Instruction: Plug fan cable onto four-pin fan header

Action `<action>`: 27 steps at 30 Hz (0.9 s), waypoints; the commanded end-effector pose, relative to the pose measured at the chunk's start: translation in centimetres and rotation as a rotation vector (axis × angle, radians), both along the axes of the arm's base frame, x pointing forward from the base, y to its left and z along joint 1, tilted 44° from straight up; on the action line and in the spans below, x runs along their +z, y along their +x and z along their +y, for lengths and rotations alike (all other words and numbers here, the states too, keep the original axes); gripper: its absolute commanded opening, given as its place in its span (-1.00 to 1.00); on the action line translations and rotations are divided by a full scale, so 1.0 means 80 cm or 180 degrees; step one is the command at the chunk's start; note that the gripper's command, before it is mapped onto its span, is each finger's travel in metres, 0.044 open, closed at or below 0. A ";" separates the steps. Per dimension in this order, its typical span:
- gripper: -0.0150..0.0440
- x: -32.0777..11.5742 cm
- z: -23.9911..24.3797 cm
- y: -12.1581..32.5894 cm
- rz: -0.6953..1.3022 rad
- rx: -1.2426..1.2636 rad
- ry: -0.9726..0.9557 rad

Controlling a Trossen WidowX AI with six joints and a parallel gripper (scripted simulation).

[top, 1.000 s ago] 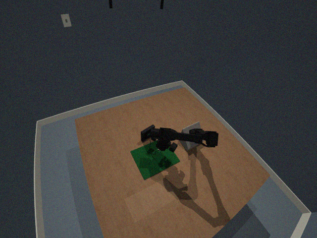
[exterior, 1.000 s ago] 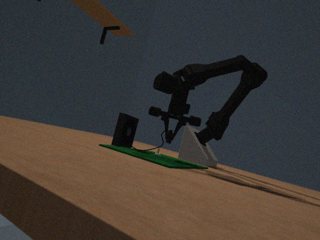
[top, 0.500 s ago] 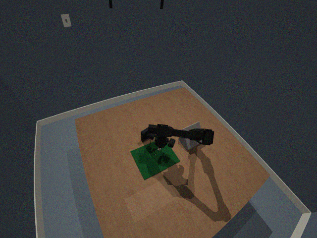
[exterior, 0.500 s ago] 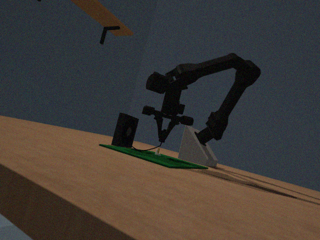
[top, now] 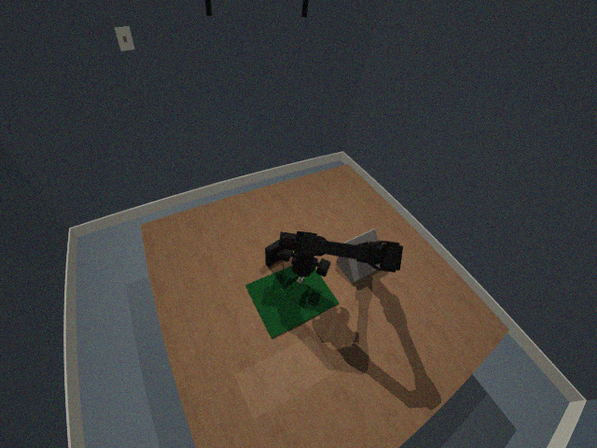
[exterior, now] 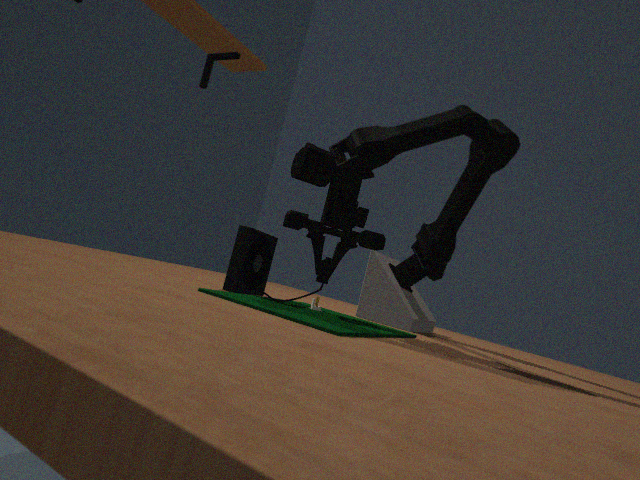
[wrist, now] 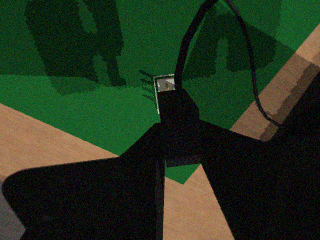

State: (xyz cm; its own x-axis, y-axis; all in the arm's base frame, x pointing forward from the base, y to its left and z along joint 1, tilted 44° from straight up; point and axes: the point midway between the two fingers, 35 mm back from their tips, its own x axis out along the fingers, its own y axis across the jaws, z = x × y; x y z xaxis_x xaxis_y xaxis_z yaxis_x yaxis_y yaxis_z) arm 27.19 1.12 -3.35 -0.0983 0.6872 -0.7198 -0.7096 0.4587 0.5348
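- Your pincer (wrist: 180, 150) is clenched on the plug (wrist: 177, 120), tipped over so it can't drop straight down.
- The plug hangs just above the header (wrist: 165, 84), at 12 o'clock in the wrist view.
- The cable (exterior: 289, 298) sags slack back to the fan (exterior: 250, 260).

Bare test room, wooden table (top: 202, 289), dark walls, wall shelf (exterior: 206, 33)

Black plug (wrist: 178, 117) — just above header (wrist: 165, 83)

Wooden table (top: 202, 270) — grey wedge (exterior: 385, 302) upon it.
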 end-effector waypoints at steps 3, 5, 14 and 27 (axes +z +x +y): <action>-0.49 -0.001 -0.001 -0.002 0.0005 0.0011 -0.0002; -0.49 -0.004 0.002 -0.002 0.0005 0.0011 -0.0002; -0.49 -0.021 0.018 -0.005 0.0006 0.0011 0.0001; -0.49 -0.020 0.019 -0.004 0.0033 -0.0018 -0.0003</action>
